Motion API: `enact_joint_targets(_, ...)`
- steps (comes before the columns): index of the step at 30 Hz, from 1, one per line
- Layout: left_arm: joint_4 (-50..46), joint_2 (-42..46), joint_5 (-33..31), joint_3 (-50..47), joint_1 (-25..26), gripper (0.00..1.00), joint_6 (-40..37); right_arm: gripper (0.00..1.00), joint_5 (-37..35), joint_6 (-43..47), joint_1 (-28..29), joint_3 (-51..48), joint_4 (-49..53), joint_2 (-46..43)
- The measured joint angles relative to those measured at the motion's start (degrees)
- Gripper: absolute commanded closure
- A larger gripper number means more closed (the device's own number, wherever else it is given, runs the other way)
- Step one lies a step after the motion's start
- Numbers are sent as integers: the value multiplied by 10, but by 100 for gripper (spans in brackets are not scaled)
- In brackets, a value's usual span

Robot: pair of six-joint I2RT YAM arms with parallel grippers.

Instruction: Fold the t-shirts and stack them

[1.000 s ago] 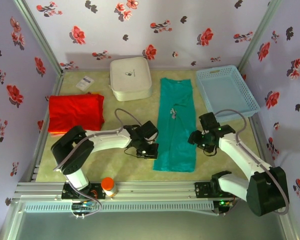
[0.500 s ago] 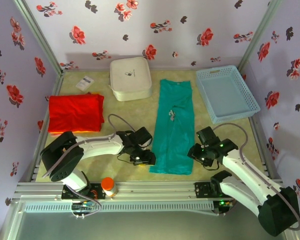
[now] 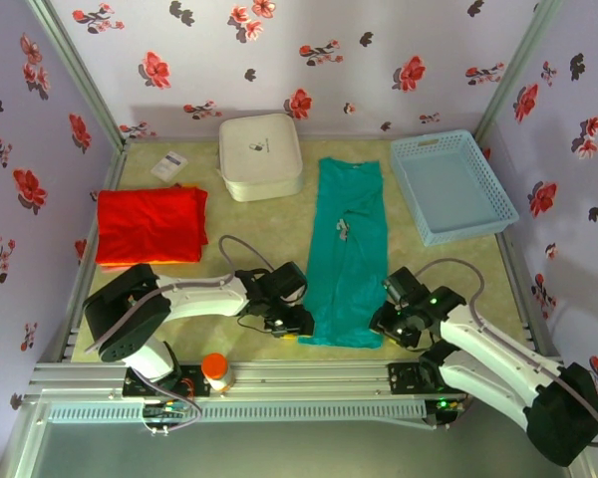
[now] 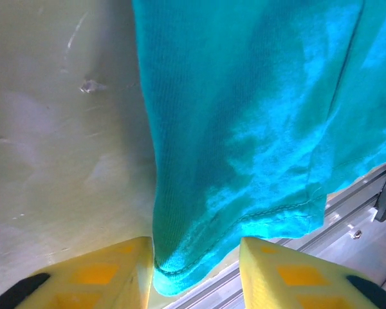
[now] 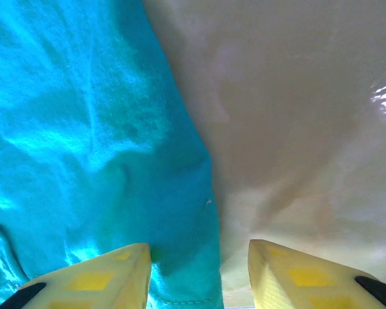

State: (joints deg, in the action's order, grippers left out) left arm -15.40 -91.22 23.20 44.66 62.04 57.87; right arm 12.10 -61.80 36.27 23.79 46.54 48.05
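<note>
Top external view: the teal t-shirt (image 3: 351,249) lies at centre, long axis twelve to six o'clock; left gripper (image 3: 301,325) and right gripper (image 3: 387,321) flank its six o'clock hem corners, jaws apart astride the cloth.

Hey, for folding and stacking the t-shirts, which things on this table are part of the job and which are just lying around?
Part of the job:
- teal-green cloth t-shirt, mid-table
- bright red cloth t-shirt, at the left

Just lying about:
- white rounded-square box
- light-blue plastic basket
- small white card
- orange-capped object by the left arm's base
</note>
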Motion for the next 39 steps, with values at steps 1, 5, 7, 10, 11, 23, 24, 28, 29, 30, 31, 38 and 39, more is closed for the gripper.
enact_joint_targets(1, 2, -1, 0, 0, 0, 69, 2, 56, 0, -4, 4, -2, -4, 0)
enact_joint_targets(5, 5, -3, 0, 0, 0, 75, 4, 56, 0, -19, 19, -13, -18, 0)
enact_joint_targets(7, 8, -3, 0, 0, 1, 78, 4, 57, 0, -28, 26, -15, -19, 0)
enact_joint_targets(10, 13, -4, 0, -1, 1, 82, 6, 58, 0, -35, 34, -16, -25, 0)
enact_joint_targets(11, 14, -4, 0, -1, 2, 84, 6, 59, 0, -38, 36, -17, -28, 0)
enact_joint_targets(23, 6, -6, -9, 0, 3, 100, 10, 92, -5, -63, 43, -28, -68, -10)
enact_joint_targets(24, 0, -6, -12, 2, 3, 100, 10, 95, -7, -64, 43, -28, -69, -14)
enact_joint_targets(28, -14, -4, -18, 21, -3, 100, 9, 100, -28, -63, 43, -28, -69, -34)
enact_joint_targets(29, -14, -2, -18, 26, -6, 100, 9, 100, -34, -63, 43, -26, -69, -37)
enact_joint_targets(30, -16, 2, -19, 34, -12, 100, 9, 100, -43, -62, 43, -21, -68, -38)
enact_joint_targets(31, -16, 4, -20, 41, -19, 100, 9, 100, -49, -62, 43, -15, -68, -37)
enact_joint_targets(38, -28, 12, -26, 109, -70, 100, -11, 100, -94, -51, 16, 51, -82, -20)
enact_joint_targets(39, -31, 12, -26, 120, -77, 100, -16, 100, -94, -47, 3, 58, -88, -16)
